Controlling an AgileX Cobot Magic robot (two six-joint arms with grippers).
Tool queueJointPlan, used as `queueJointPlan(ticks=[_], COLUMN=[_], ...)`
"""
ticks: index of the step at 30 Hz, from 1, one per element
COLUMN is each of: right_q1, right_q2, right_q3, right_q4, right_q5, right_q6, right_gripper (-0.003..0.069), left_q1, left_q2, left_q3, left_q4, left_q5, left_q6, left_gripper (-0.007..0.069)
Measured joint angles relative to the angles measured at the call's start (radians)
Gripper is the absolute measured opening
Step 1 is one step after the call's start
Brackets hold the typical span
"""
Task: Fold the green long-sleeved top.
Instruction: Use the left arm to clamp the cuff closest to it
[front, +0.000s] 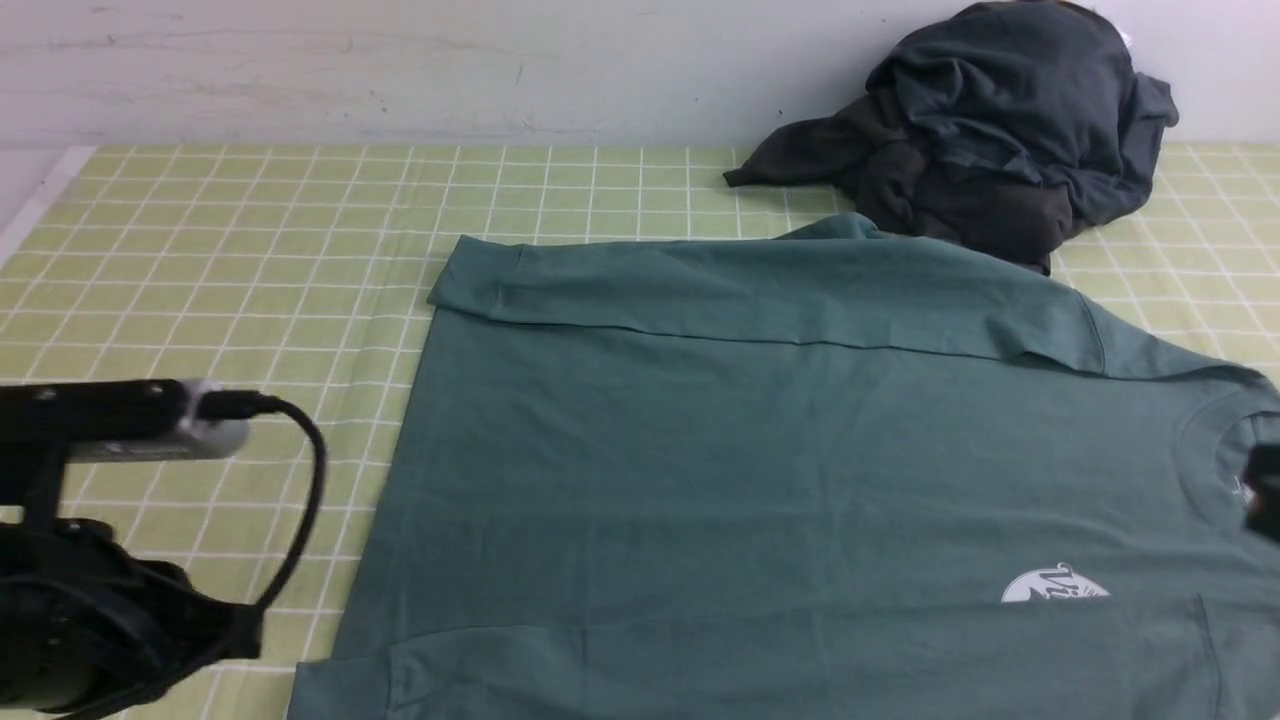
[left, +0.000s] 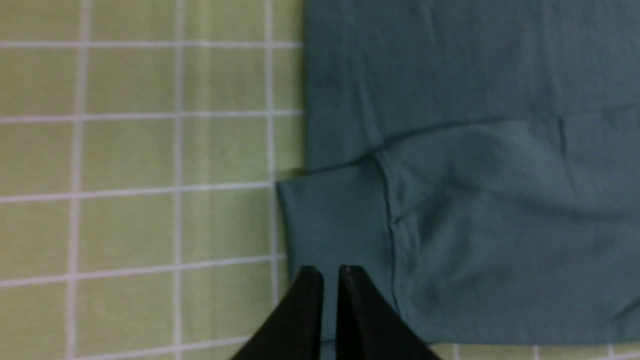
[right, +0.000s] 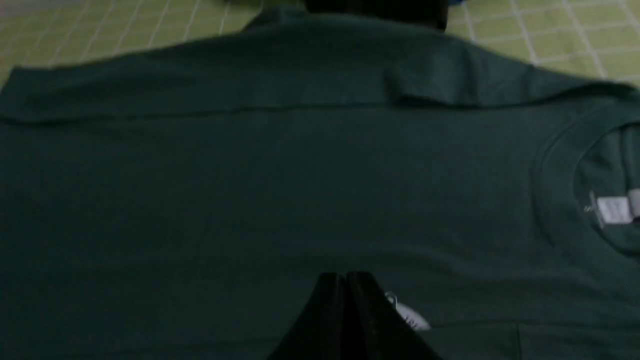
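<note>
Front view gives you the checked cloth (front: 250, 250), yellow-green with white grid lines, covering the table up to a pale wall (front: 400, 70). Bare cloth lies open along your left side and the far left.

The top (front: 750, 450) lies flat from the centre out to the right, hem to the left and ribbed neck (front: 1210, 430) to the right. It runs off the near and right borders of that view. It is soft, dull teal knit with a few shallow creases. The far sleeve (front: 750, 290) is folded in along the far edge as a straight band.

A dark pile (front: 1000, 130) of crumpled garments sits far right against the wall and meets the top's far edge. You cannot tell whether it touches or overlaps.

The left arm (front: 90, 560), with a looped cable, stands over bare cloth at near left.

Left wrist view best shows the near cuff (left: 335, 220) jutting past the hem. The left gripper (left: 330, 270) is above it, jaws a narrow slit apart and grasping nothing.

Right wrist view shows the right gripper (right: 344, 276) clenched and empty, over the chest.

The white logo (front: 1054, 584) is near right. The neck label (right: 614, 209) reads clearly only in the right wrist view.
</note>
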Motion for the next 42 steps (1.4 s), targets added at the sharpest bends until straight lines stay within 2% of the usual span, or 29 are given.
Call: queueJointPlan(ticks=[5,6,7,9,12,16,19,21,24,28,37,39,42], right_q1=[0.108,0.117,0.151,0.182,0.226,0.234,0.234,0.234,0.234,0.234,0.234,0.234,0.234], right_q2=[0.156,0.164,0.188,0.198,0.199,0.199,0.199,0.199,0.199,0.199,0.199,0.199,0.199], right_q3=[0.011,0.011,0.011,0.011,0.011,0.011,0.011,0.011,0.011,0.011,0.011,0.011,0.011], right_q4=[0.058,0.061,0.09,0.113,0.127,0.13,0.13,0.13,0.13,0.13,0.13,0.13,0.13], right_q5=[0.005,0.005,0.005,0.005,0.004,0.004,0.004,0.004,0.004,0.004,-0.003,-0.004,-0.009], right_q6=[-0.151,-0.154,-0.18,-0.206,-0.255,-0.264,-0.265,-0.265,-0.267,-0.267,-0.267,-0.267,-0.267], right_gripper=[-0.0005,-0.0005,-0.0005,-0.0005,-0.0005,-0.0005,-0.0005,-0.0005,-0.0005,-0.0005,-0.0005,-0.0006,-0.0006], left_q1=[0.0,0.0,0.0,0.0,0.0,0.0,0.0,0.0,0.0,0.0,0.0,0.0,0.0], left_q2=[0.16,0.165,0.203,0.241,0.311,0.388,0.434,0.444,0.447,0.447,0.447,0.447,0.455], left_q3=[0.0,0.0,-0.001,-0.002,-0.003,-0.003,-0.003,-0.003,-0.004,-0.005,-0.043,-0.047,-0.047], left_q4=[-0.123,-0.124,-0.121,-0.107,-0.082,-0.08,-0.095,-0.104,-0.119,-0.127,-0.141,-0.123,-0.076], left_q5=[-0.008,-0.009,-0.019,-0.04,-0.094,-0.13,-0.173,-0.191,-0.223,-0.224,-0.165,-0.149,-0.133], left_q6=[0.077,0.078,0.078,0.076,0.075,0.075,0.074,0.074,0.074,0.074,0.075,0.075,0.071], left_gripper=[0.0197,0.0204,0.0259,0.0308,0.0347,0.0336,0.0277,0.0233,0.0104,0.0013,0.0,0.0013,0.0082])
